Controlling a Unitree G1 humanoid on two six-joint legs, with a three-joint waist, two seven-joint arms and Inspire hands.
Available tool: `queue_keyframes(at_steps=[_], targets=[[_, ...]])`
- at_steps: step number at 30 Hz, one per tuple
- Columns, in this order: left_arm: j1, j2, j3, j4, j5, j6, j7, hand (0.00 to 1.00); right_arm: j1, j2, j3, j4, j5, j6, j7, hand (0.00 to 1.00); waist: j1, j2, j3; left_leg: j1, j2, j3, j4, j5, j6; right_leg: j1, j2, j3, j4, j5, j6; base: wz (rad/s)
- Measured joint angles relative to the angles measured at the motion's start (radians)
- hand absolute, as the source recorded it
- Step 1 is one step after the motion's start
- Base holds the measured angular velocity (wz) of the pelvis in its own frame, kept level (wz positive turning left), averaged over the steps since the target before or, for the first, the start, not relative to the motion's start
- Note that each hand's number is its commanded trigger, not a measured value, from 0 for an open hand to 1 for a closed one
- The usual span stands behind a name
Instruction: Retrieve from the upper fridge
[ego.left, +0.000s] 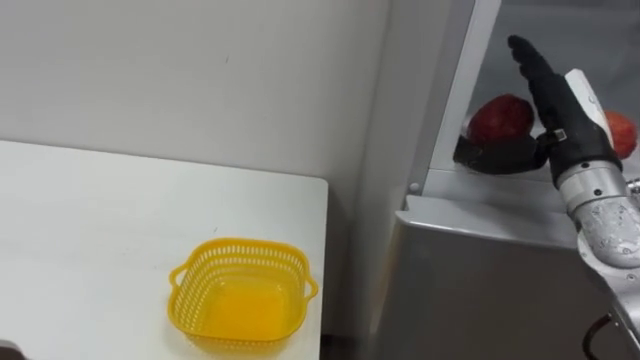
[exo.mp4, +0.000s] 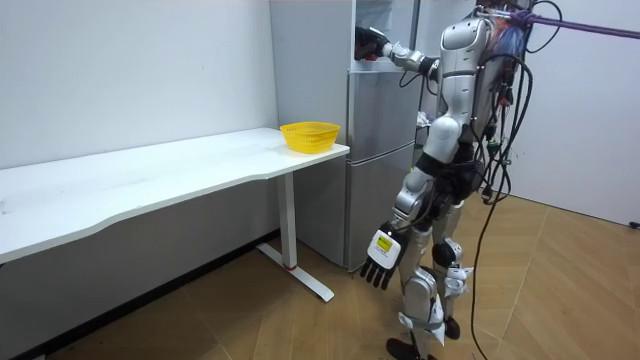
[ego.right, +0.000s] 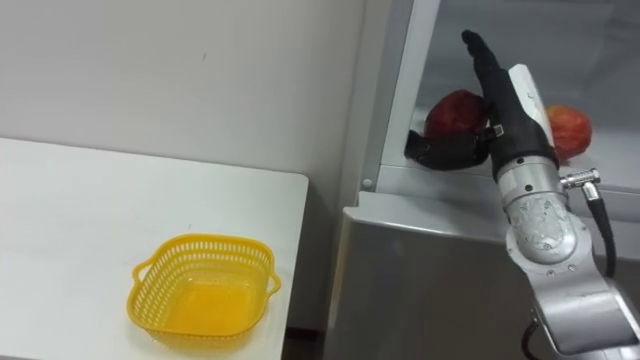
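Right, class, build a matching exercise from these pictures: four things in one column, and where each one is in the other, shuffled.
1 yellow basket
2 dark red fruit
3 right hand
4 left hand

A hanging beside the leg
B on the white table
C raised at the open fridge, fingers straight
D on the fridge's upper shelf

Pairs: 1-B, 2-D, 3-C, 4-A

Bright, even room light; the yellow basket (ego.left: 243, 290) casts a faint, soft shadow on the white bench (ego.left: 90, 230).
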Motion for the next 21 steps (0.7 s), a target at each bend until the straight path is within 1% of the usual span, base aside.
queue_keyframes(at_steps=[3, 5, 7, 13, 15, 19, 21], targets=[[-0.003, 0.003, 0.000, 0.000, 0.000, 0.005, -0.001, 0.00, -0.005, -0.021, 0.001, 0.024, 0.021, 0.000, 0.016, 0.00, 0.002, -0.002, 0.0008, 0.000, 0.000, 0.000, 0.000, 0.000, 0.000, 0.000, 0.000, 0.000, 0.000, 0.000, 0.000, 0.00], [-0.003, 0.006, 0.000, 0.000, 0.000, 0.011, -0.002, 0.00, -0.024, -0.025, 0.001, 0.065, 0.038, 0.000, 0.018, 0.00, 0.001, -0.003, 0.0020, 0.000, 0.000, 0.000, -0.001, 0.000, 0.000, -0.001, 0.000, 0.000, 0.000, 0.000, 0.000, 0.00], [-0.003, 0.007, 0.000, 0.000, 0.000, 0.014, -0.003, 0.00, -0.030, -0.026, 0.001, 0.082, 0.054, 0.002, 0.018, 0.00, 0.001, -0.003, 0.0020, 0.000, 0.000, 0.000, -0.001, 0.000, 0.000, -0.001, 0.000, 0.000, 0.000, 0.000, 0.000, 0.00], [-0.004, 0.007, 0.000, -0.002, 0.002, 0.040, -0.004, 0.00, -0.032, -0.027, 0.001, 0.106, 0.107, 0.008, 0.041, 0.00, 0.001, -0.007, 0.0022, -0.001, 0.000, 0.000, -0.001, 0.000, 0.000, -0.001, 0.000, -0.001, 0.000, 0.000, 0.000, 0.00], [-0.004, 0.006, 0.000, -0.012, 0.006, 0.046, -0.004, 0.00, -0.049, -0.027, 0.001, 0.125, 0.118, 0.022, 0.061, 0.00, 0.000, -0.006, 0.0027, -0.001, 0.000, 0.000, -0.001, 0.000, 0.000, -0.001, -0.001, -0.001, 0.000, 0.000, 0.000, 0.00], [-0.009, 0.006, -0.001, -0.028, 0.009, 0.050, 0.000, 0.00, -0.081, -0.027, 0.001, 0.163, 0.119, 0.026, 0.095, 0.00, 0.000, -0.005, 0.0031, -0.001, 0.001, 0.000, 0.000, 0.000, 0.000, -0.001, 0.000, 0.001, 0.001, 0.000, 0.000, 0.00], [-0.011, 0.006, -0.001, -0.028, 0.008, 0.051, 0.001, 0.00, -0.098, -0.027, 0.001, 0.186, 0.129, 0.034, 0.109, 0.00, -0.001, -0.006, 0.0027, -0.001, 0.001, 0.000, 0.000, 0.000, 0.000, -0.001, 0.000, 0.002, 0.001, 0.000, 0.000, 0.00]])
